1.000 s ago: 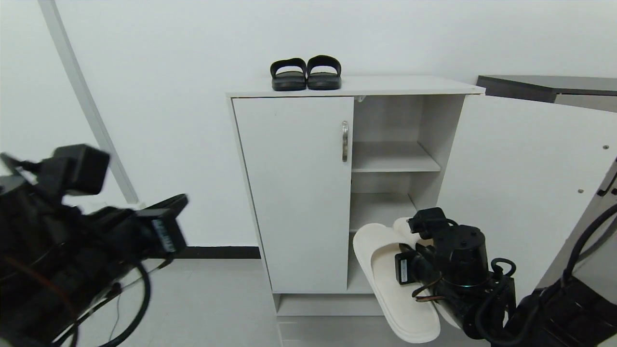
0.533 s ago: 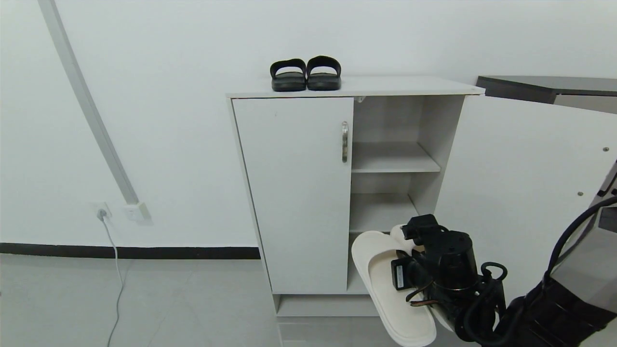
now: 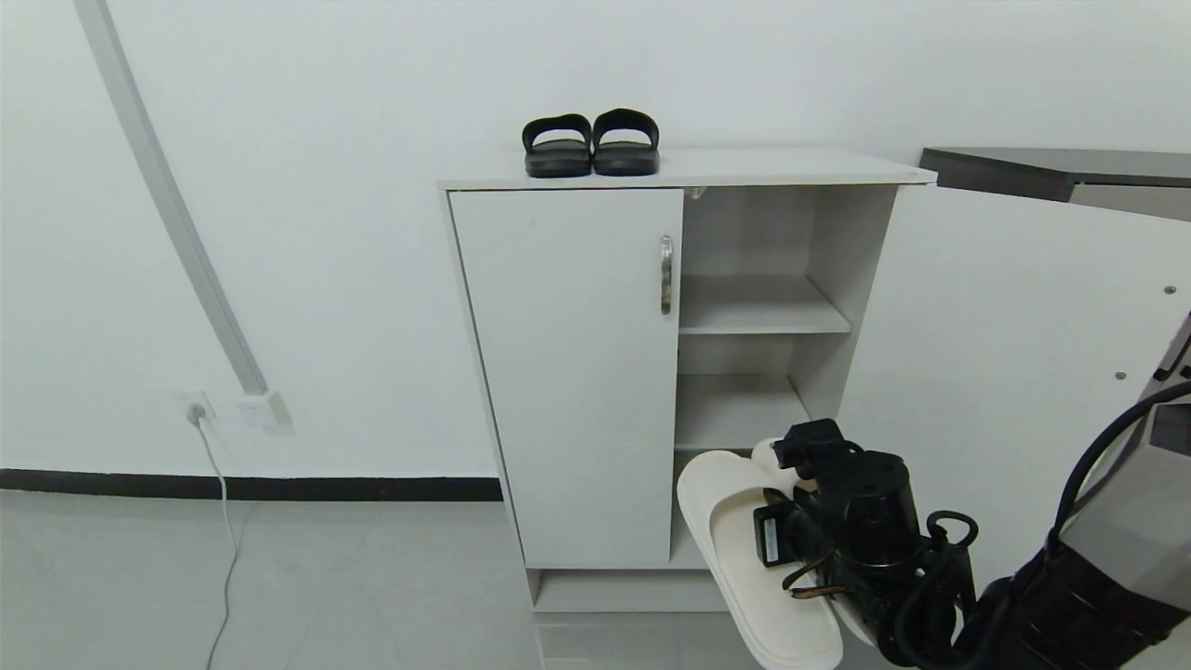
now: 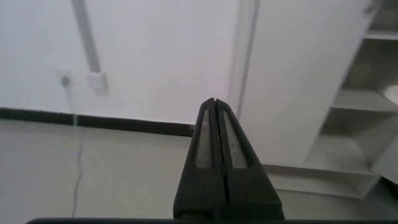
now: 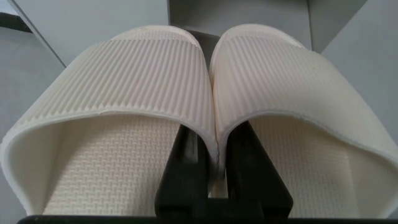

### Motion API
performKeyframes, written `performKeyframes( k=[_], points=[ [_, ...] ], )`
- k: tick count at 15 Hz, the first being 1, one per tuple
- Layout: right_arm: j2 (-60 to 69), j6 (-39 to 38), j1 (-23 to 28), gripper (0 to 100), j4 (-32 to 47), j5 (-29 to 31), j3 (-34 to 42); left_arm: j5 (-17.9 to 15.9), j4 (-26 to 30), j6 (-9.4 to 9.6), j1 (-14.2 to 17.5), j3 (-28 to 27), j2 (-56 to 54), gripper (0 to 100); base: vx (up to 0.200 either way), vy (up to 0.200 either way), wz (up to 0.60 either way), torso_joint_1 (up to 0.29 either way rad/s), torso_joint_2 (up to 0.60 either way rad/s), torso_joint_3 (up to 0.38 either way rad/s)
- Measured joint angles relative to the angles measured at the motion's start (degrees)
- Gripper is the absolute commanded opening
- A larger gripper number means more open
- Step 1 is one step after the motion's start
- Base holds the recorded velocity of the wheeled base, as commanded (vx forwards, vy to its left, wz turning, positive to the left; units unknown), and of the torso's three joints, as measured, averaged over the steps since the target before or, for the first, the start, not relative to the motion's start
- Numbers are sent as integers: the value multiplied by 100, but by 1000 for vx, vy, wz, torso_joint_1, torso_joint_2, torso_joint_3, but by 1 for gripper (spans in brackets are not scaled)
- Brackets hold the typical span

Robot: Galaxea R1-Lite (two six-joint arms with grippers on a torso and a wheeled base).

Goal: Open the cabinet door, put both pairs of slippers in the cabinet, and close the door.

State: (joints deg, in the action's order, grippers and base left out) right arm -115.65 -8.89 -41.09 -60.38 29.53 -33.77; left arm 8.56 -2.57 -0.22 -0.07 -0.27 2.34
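- Two pairs of slippers. A black rubber slide pair (image 3: 591,142) sits side by side on the cabinet top, toward its left end. A cream ribbed foam pair (image 3: 735,530) is held low in front of the open right half.
- One white two-door wooden cabinet (image 3: 791,166). Its left door (image 3: 568,372), with a metal bar handle (image 3: 665,273), is shut. Its right door (image 3: 1005,354) stands wide open, and two shelves (image 3: 758,312) show inside.
- Left gripper (image 4: 214,134): fingers pressed flat together, off to the left of the cabinet.
- Right gripper (image 5: 214,155): clamped on the adjoining inner edges of both cream straps.
- Around: a wall socket (image 3: 195,408) with a grey cable (image 3: 226,530) at the left, and a dark grey tabletop (image 3: 1051,163) beyond the open door.
- The cream slippers have ribbed straps and textured footbeds, with the toes toward the opening.
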Motion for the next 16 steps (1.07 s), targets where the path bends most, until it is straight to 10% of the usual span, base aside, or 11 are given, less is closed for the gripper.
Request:
performKeyframes(
  k=[5,16],
  points=[
    [0,9,-24,0,-163,2,10,-1367,267,232,7,16,-224,0,0,0,0,0,0,0],
    [-83,55,-66,0,-229,110,-462,-723,267,191,7,20,-252,0,0,0,0,0,0,0]
  ],
)
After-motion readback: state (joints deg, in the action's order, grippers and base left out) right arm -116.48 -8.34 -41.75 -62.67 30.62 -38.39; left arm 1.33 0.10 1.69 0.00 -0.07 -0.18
